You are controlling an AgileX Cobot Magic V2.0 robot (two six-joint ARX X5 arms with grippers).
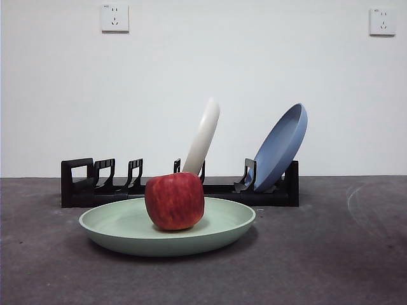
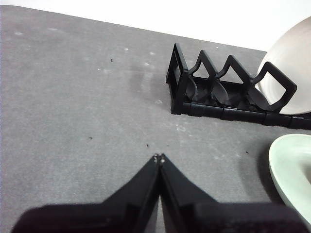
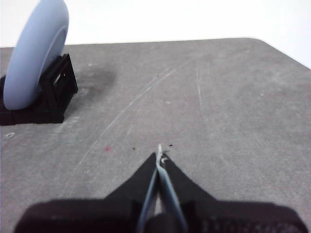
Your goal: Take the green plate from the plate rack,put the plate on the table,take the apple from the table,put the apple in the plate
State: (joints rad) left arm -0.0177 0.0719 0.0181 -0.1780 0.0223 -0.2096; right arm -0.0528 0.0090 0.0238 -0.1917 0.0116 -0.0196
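1. The green plate (image 1: 127,230) lies flat on the table (image 1: 331,254), its open face up, just in front of the rack (image 1: 76,184).
2. The apple (image 1: 175,200) sits inside the plate, near its middle. It looks upright, though its stem end cannot be made out.
3. The rack runs long-axis side to side along the wall (image 1: 254,63). A white plate (image 1: 203,136) stands on edge in a middle slot, leaning to the right. A blue plate (image 1: 283,146) leans further right at the right end.
4. The left gripper (image 2: 159,158) hangs over bare table beside the rack's boxy end, with its jaws pressed together and holding nothing. The green plate's rim shows at the edge of that wrist view.
5. The right gripper (image 3: 159,155) hangs over bare table near the blue plate's end of the rack, jaws likewise closed and empty.
6. Neither arm shows in the front view.
7. Two wall sockets (image 1: 115,18) carry no readable writing.
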